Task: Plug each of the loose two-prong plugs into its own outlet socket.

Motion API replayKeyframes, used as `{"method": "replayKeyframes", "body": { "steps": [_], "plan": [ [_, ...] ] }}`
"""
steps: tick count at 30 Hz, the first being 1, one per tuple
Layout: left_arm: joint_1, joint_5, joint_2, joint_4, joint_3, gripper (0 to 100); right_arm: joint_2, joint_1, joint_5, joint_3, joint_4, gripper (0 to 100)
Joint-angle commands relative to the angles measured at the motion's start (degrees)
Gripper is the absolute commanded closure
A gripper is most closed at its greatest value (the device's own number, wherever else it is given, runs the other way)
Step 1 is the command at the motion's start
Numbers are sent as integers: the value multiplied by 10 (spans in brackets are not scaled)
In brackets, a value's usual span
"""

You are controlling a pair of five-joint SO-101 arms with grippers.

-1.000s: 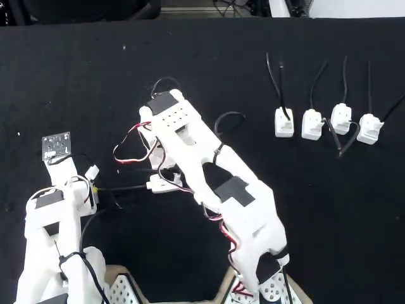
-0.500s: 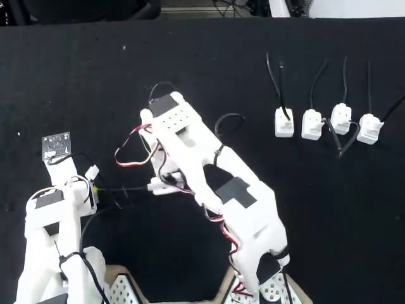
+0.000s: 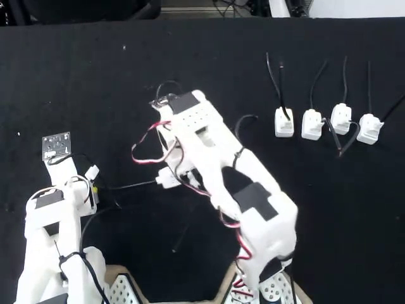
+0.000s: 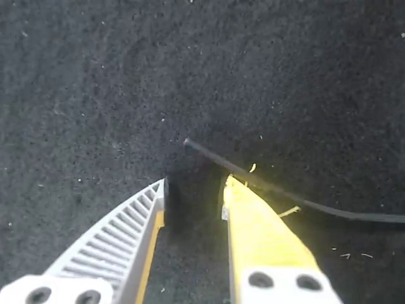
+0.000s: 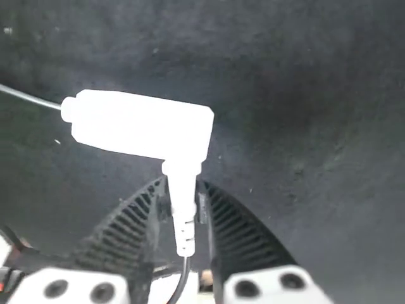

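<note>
A white outlet socket with a plug (image 5: 142, 123) in it hangs over the black mat, and my right gripper (image 5: 182, 190) is shut on the narrow plug. From above, this plug (image 3: 168, 178) sits under the right arm's wrist at the table's middle. The socket's thin black cord (image 3: 126, 186) trails left toward the left arm. Several white outlet sockets (image 3: 312, 124) with black cords stand in a row at the back right, well away from the plug. My left gripper (image 4: 193, 183) is open just above the mat, with a black cord (image 4: 272, 190) lying beside its yellow finger (image 4: 253, 221).
The black mat (image 3: 76, 82) covers the whole table. The left arm (image 3: 50, 221) stands at the front left and the right arm's base (image 3: 266, 278) at the front middle. Loops of black cord (image 3: 345, 142) lie between the two rightmost sockets.
The right arm has swung to the right with the white plug in its gripper, pulling the cord along. The left arm has kept still.
</note>
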Motion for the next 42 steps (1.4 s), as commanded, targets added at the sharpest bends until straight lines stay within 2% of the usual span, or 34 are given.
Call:
{"method": "replayKeyframes", "body": {
  "steps": [1, 4, 10, 16, 18, 23, 25, 33, 38, 42],
  "plan": [
    [7, 5, -8, -6, 1, 841, -64, -1, 75, 71, -75, 983],
    [7, 5, -8, -6, 1, 841, -64, 3, 151, 112, -124, 967],
    [7, 5, -8, -6, 1, 841, -93, -2, 179, 116, -135, 753],
    [7, 5, -8, -6, 1, 841, -173, -2, 266, 124, -135, 760],
    [7, 5, -8, -6, 1, 841, -192, -2, 352, 142, -135, 760],
    [7, 5, -8, -6, 1, 841, -226, -2, 687, 216, -135, 762],
    [7, 5, -8, -6, 1, 841, -235, -2, 781, 244, -135, 762],
    [7, 5, -8, -6, 1, 841, -238, -2, 795, 262, -206, 762],
    [7, 5, -8, -6, 1, 841, -238, -28, 795, 286, -248, 761],
    [7, 5, -8, -6, 0, 841, -238, -67, 734, 324, -309, 762]
  ]
}}
